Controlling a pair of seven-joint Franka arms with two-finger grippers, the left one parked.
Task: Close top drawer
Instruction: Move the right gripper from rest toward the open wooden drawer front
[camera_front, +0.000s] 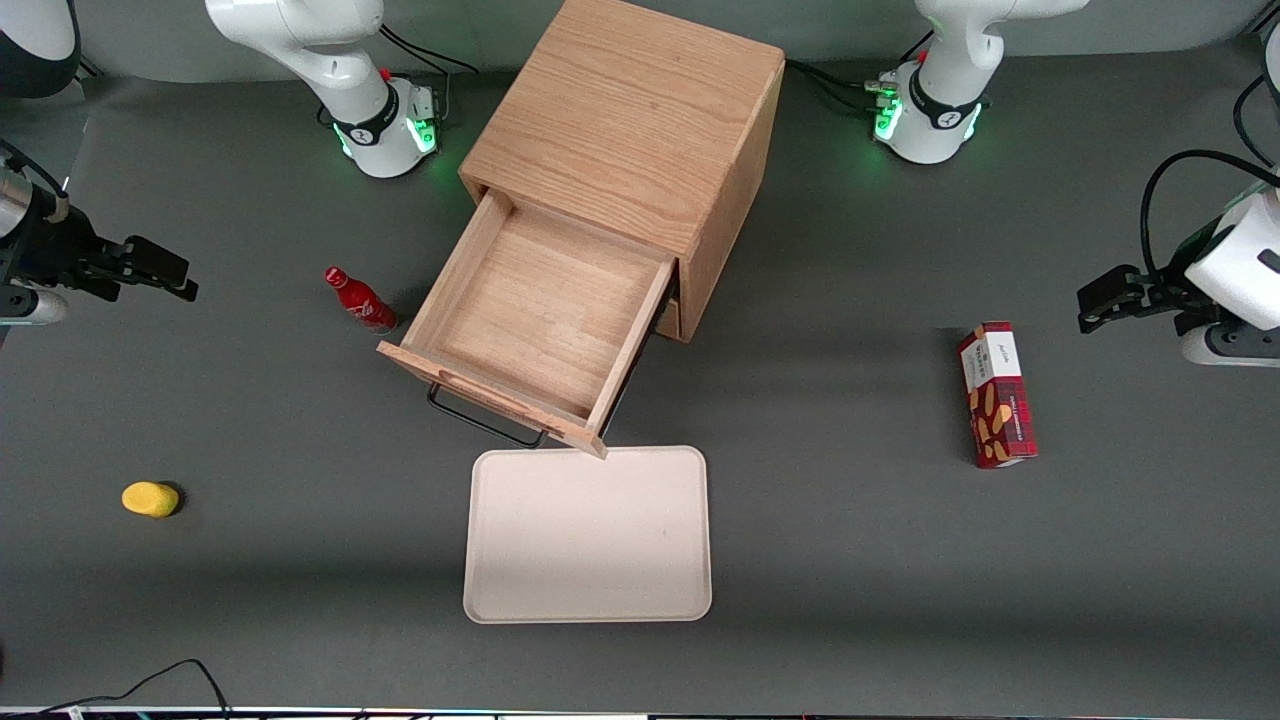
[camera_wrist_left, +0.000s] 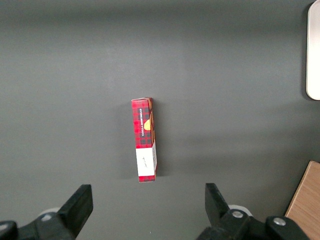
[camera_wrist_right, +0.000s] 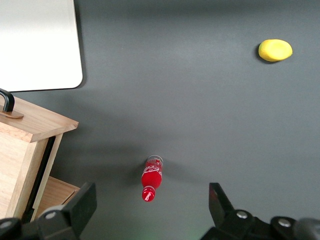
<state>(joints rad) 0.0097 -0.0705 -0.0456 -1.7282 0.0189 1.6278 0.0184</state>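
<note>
Top drawer (camera_front: 540, 320) pulled out, hand (camera_front: 160, 270) spread, well apart

This is a robotics lab bench, not a home; two white arm bases (camera_front: 385, 130) with green indicator lights are bolted to a table (camera_front: 850, 560) covered in a plain dark grey mat; black cables (camera_front: 160, 685) trail along its edges; the working arm's gripper (camera_front: 160, 270) hangs at the table's edge, fingers spread; a few unrelated props lie scattered about.
</note>
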